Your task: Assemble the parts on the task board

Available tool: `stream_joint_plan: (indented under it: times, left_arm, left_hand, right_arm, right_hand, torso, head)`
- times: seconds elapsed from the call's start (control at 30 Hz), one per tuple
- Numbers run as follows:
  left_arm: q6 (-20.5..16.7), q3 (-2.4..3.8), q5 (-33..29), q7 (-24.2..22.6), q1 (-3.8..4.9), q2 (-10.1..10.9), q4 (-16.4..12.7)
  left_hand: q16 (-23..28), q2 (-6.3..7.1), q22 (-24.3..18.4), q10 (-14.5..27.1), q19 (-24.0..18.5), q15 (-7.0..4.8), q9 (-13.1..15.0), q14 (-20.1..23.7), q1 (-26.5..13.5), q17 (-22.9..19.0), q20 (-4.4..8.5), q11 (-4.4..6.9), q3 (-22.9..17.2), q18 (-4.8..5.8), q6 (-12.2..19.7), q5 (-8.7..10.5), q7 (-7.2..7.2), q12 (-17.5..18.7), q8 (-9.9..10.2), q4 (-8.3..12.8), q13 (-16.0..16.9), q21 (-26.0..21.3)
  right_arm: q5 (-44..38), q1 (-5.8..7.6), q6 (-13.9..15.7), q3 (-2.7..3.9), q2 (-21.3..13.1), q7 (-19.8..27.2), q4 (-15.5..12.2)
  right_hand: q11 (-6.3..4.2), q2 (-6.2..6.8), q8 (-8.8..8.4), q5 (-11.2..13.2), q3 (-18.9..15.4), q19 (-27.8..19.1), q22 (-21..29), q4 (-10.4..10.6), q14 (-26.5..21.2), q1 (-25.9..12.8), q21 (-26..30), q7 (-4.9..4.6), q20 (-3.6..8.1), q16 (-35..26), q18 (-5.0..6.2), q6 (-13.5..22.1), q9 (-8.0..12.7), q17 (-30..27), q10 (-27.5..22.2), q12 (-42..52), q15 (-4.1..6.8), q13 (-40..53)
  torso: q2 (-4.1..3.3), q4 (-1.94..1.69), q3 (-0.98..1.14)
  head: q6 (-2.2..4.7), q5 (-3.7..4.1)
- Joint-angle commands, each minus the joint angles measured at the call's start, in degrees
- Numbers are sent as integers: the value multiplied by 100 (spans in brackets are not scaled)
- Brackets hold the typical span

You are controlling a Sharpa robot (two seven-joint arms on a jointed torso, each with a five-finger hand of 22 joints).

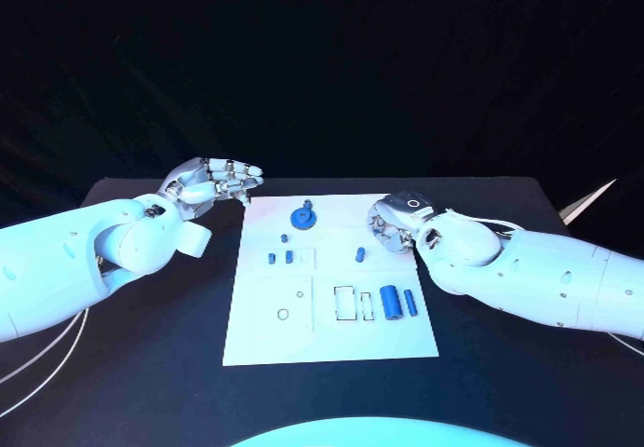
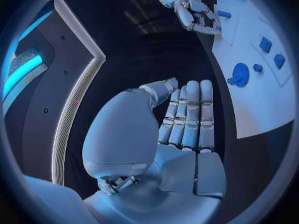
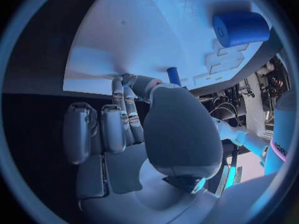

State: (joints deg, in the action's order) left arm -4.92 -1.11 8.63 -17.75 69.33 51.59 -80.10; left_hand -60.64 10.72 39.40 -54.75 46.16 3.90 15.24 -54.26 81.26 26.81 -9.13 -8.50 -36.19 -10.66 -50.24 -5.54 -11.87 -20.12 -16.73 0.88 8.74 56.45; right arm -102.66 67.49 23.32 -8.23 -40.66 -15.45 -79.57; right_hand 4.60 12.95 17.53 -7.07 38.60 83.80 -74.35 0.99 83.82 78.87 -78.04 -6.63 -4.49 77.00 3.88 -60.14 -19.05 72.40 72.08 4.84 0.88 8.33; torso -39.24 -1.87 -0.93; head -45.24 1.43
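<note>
Now my right hand [image 1: 398, 223] at task board [image 1: 269, 335] right edge, fingers [image 3: 127, 92] curled near small blue peg [image 1: 360, 253], not gripping. Left hand [image 1: 215, 182] off board's far-left corner, fingers [image 2: 190, 114] together, holding nothing. Blue parts [image 1: 392, 303] lie on board, on black worktop [image 1: 148, 372].

Cool blue light falls from above, the backdrop stays black, and wrist views bend at edges.

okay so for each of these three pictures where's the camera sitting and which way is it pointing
Head view: on the robot's head, looking down at the task board, with the left hand and right hand at its far end.
Left wrist view: behind the left hand, facing across the table to the board and right hand.
Right wrist view: behind the right hand, facing the board.
Shared: all show the board.
</note>
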Motion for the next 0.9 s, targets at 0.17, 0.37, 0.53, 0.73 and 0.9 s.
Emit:
stream_joint_plan:
  times: [0.17,0.37,0.53,0.73,0.9]
  left_arm:
    - [27,6,-2,13,3,-1,4]
    - [29,6,-10,21,3,1,23]
    - [26,6,-19,21,3,3,36]
    - [28,6,-47,19,2,-5,53]
    - [36,6,-63,14,2,-30,68]
  left_hand:
    - [109,-21,-59,125,10,27,101,29,-30,-79,-27,-12,166,7,101,-93,-37,-10,33,51,-61,-102]
    - [124,-20,-70,142,6,32,101,38,-33,-88,-31,-17,175,8,116,-94,-43,-8,39,50,-66,-119]
    - [131,-19,-76,150,3,35,102,43,-33,-92,-33,-20,179,8,123,-95,-45,-8,41,50,-68,-128]
    - [136,-19,-80,154,2,36,102,46,-34,-95,-34,-21,181,9,126,-95,-46,-8,42,50,-69,-133]
    - [145,-21,-85,160,0,38,103,51,-31,-100,-36,-23,183,8,131,-97,-48,-9,44,52,-71,-141]
  right_arm:
    - [16,19,102,14,-93,13,-161]
    - [96,52,169,33,-244,21,-367]
    - [200,89,317,66,-439,43,-700]
    - [314,114,535,108,-622,87,-1305]
    - [364,115,615,119,-562,128,-1629]
  right_hand:
    - [-182,-271,147,-85,284,329,-1124,-174,286,8,-161,-22,40,25,-173,-94,-95,-27,302,45,88,58]
    - [-183,-269,149,-85,288,329,-1126,-179,287,0,-163,-21,41,27,-173,-98,-98,-26,308,42,89,59]
    - [-184,-268,150,-84,292,332,-1131,-182,289,-10,-174,-21,42,34,-176,-102,-101,-18,313,40,90,61]
    - [-185,-263,152,-83,295,329,-1129,-188,288,-22,-167,-20,44,30,-174,-106,-104,-25,320,37,91,62]
    - [-186,-260,153,-83,297,329,-1129,-192,288,-27,-168,-21,46,32,-174,-108,-106,-24,323,35,91,63]
  torso:
    - [-1,5,3]
    - [0,11,1]
    - [-1,11,2]
    - [11,15,4]
    - [8,0,4]
  head:
    - [6,-13]
    - [12,-16]
    - [23,-31]
    - [42,-119]
    - [57,-202]
